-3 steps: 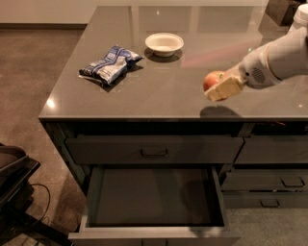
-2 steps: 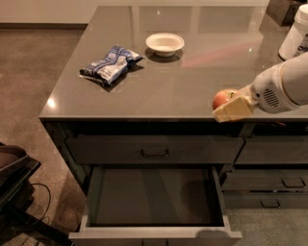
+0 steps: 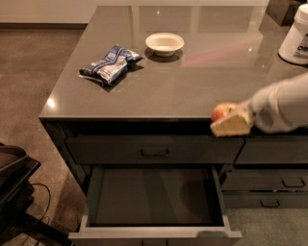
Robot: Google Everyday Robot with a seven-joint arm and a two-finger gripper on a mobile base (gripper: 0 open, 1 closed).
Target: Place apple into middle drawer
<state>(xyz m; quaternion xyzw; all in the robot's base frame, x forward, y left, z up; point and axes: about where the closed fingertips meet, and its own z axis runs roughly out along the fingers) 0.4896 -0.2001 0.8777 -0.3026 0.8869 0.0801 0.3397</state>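
**Left edge**
- Dark piece of equipment (image 3: 13, 180), one, on the floor beside the cabinet, partly cut off. No writing shows on it.

**Counter (image 3: 192, 89), grey and glossy, one**
- Snack bag (image 3: 109, 65), one, blue and white, crumpled. It lies flat on the left part of the top. Its print cannot be read.
- White bowl (image 3: 164, 42), one, upright, just right of the bag and a little further back. It is apart from the bag and carries no label.
- White container (image 3: 296, 34), one, at the far right edge and partly cut off. There are dark marks on its side, but the wording cannot be read.
- Dark object (image 3: 281, 8), one, in the back right corner, too cut off to identify.

**Cabinet front**
- Top drawer front (image 3: 154, 150), one, wide, closed, with a black bar handle.
- Middle drawer (image 3: 149, 198), one, directly below it, pulled out. Its flat dark bottom is bare and its grey front rim faces the camera.
- Narrower drawers (image 3: 281, 183), to the right, closed. Two small handles can be counted.

**Right of centre**
- Apple (image 3: 221, 111), one, red-orange with a paler patch. It is at the counter's front edge, up at counter-top height, roughly over the open drawer's right side and not inside it.
- Gripper (image 3: 227, 121), one. The jaws hold the apple, and a tan finger (image 3: 232, 127) crosses in front of the fruit.
- White arm (image 3: 284, 106), reaching in from the right.
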